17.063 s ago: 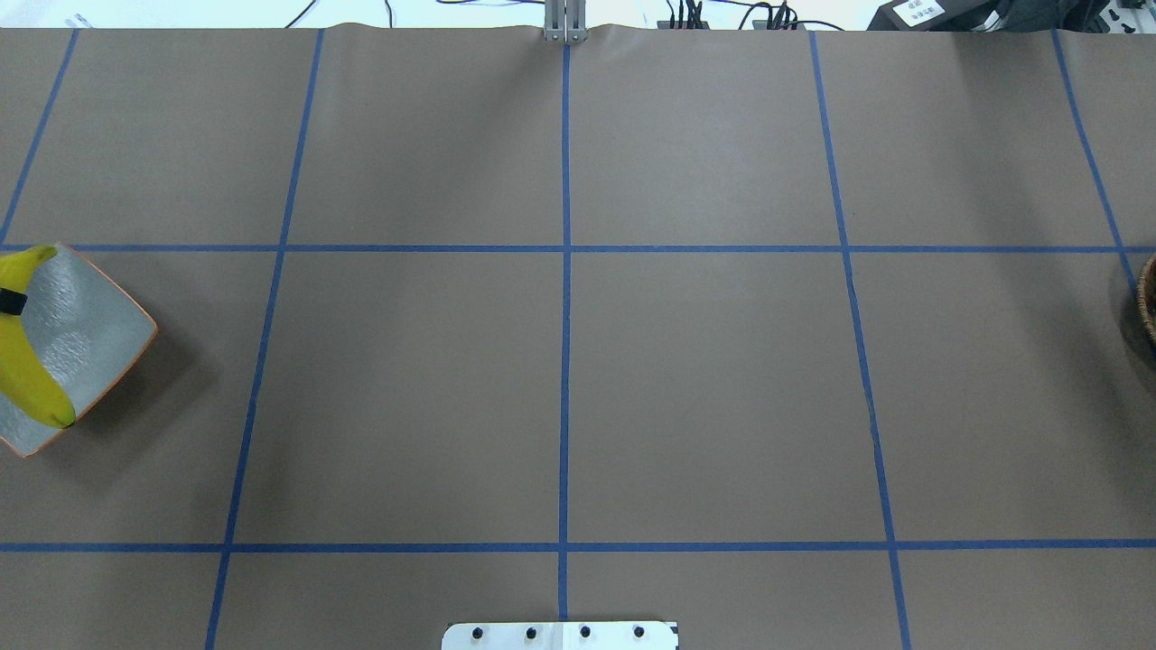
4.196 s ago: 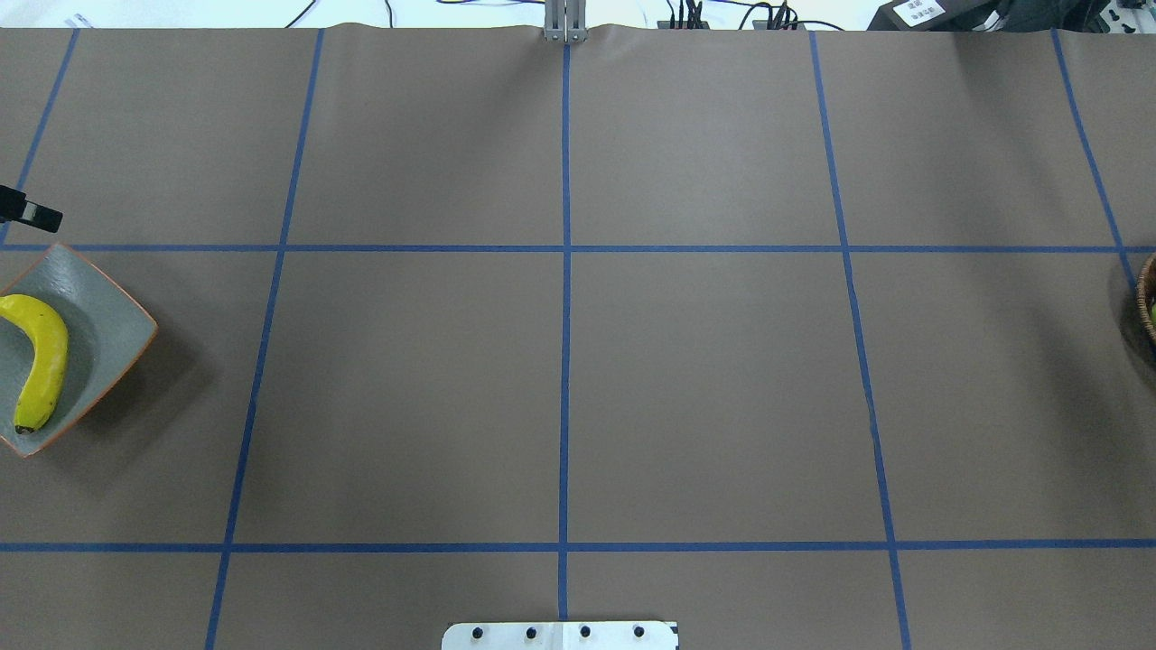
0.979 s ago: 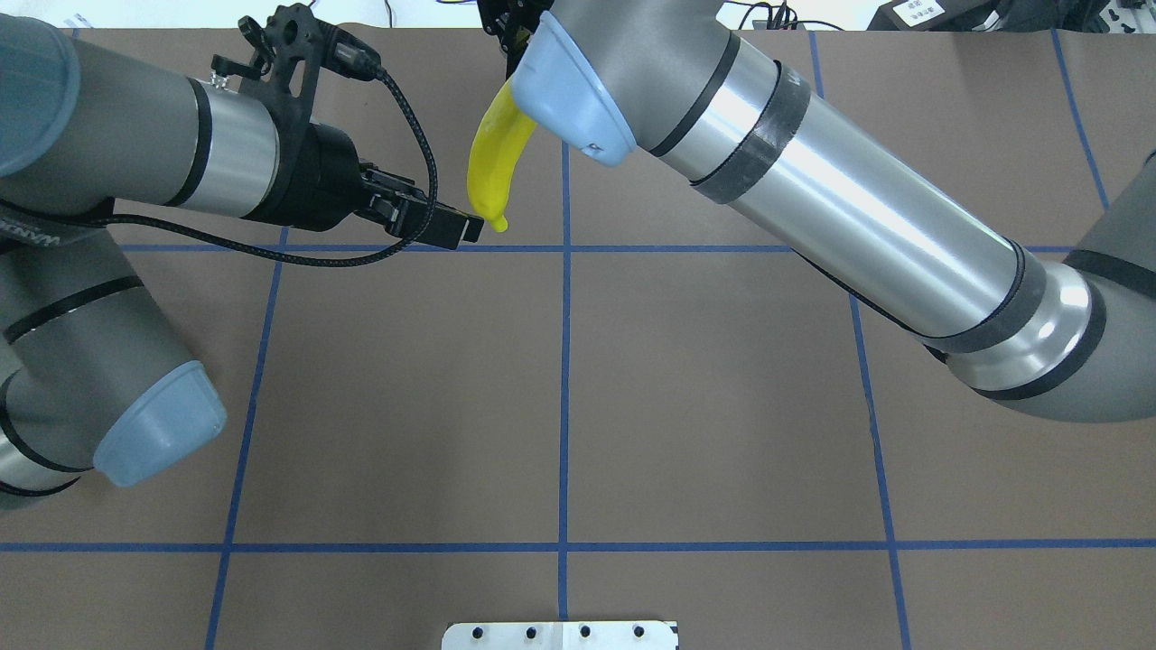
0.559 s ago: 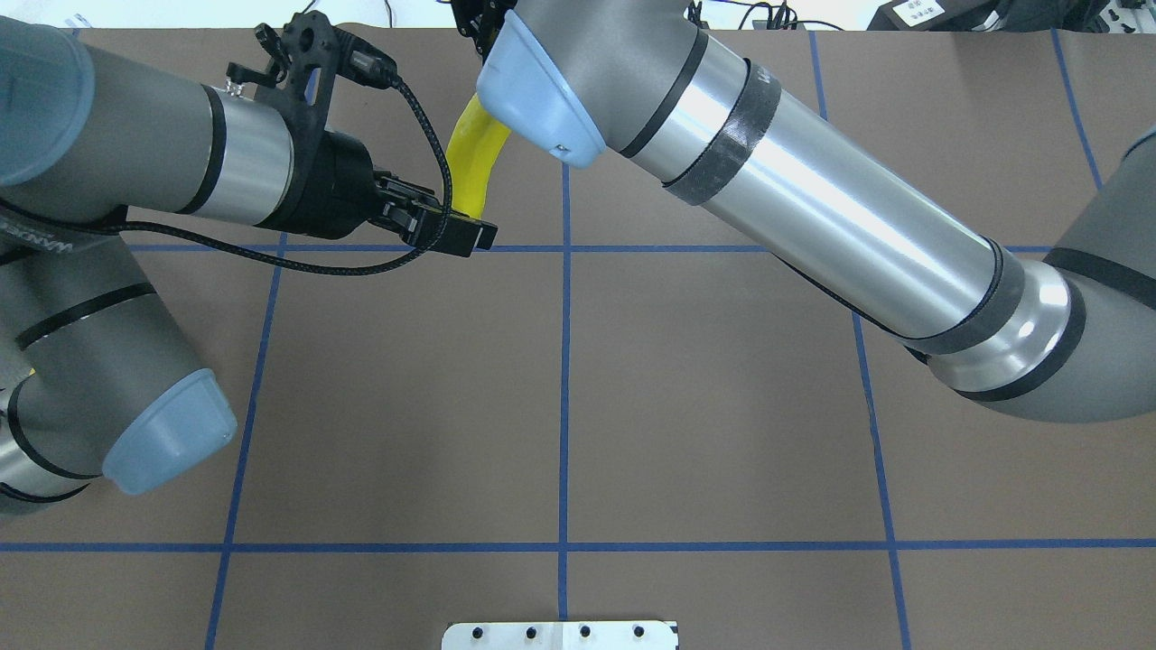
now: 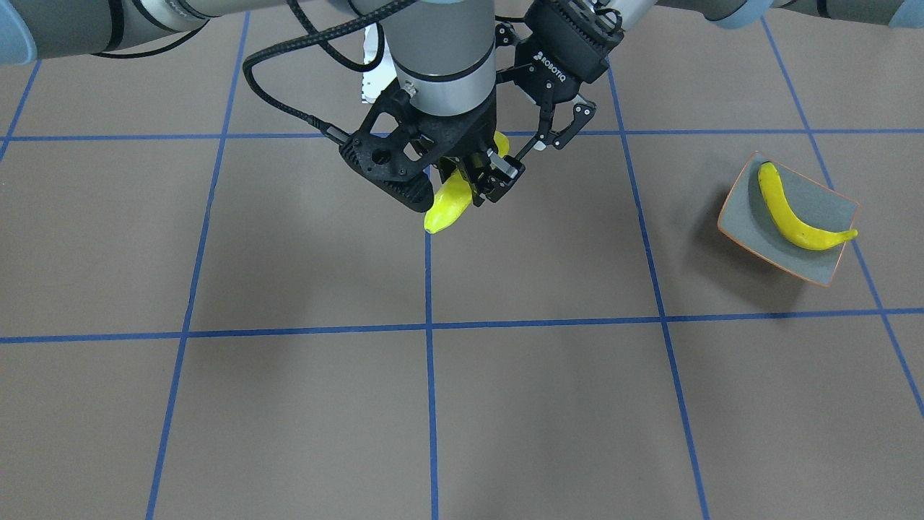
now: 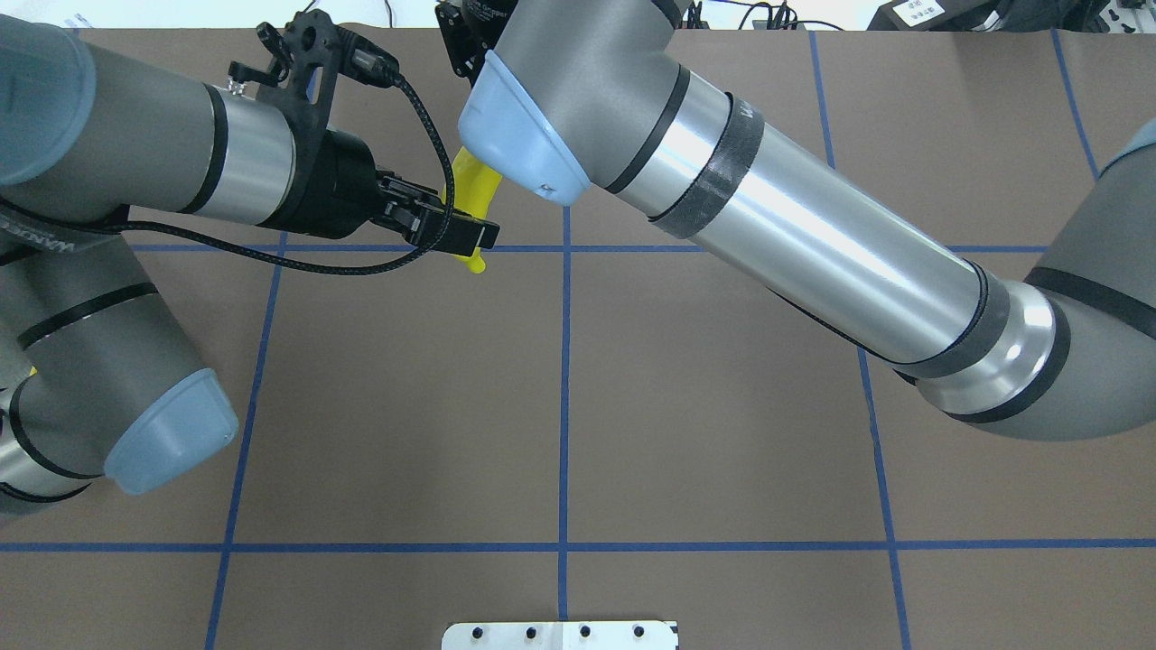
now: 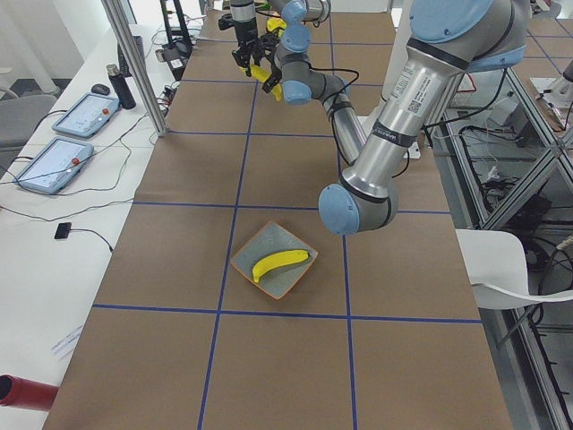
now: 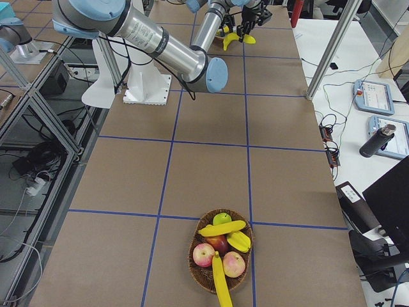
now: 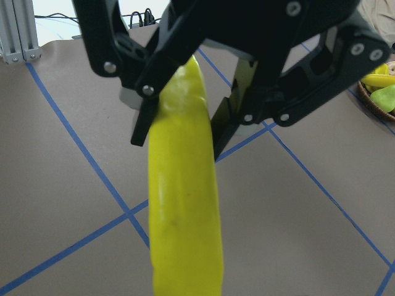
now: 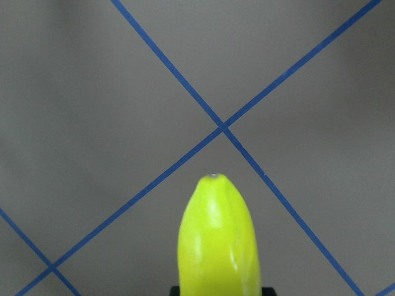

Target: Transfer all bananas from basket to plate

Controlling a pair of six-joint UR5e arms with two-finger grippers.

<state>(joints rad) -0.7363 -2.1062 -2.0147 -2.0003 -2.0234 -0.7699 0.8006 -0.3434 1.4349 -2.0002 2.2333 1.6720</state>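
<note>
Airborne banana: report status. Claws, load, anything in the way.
Right claw shut on banana, held roughly level. Left claw at its end nearer the robot, grip unconfirmed. Second banana on plate. Table bare from claws to plate.

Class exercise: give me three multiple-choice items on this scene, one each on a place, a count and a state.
1. The plate stands toward which end of the table? A the robot's right; B the robot's left; C neither.
2. How many bananas lie on the plate? A none; B two; C one.
3. The right gripper is: A shut on the raised banana; B open and empty; C resting on the plate.
Key: 1 B, nearest the exterior left camera. 2 C, the lone banana lies there. 3 A, held clear of the table.
</note>
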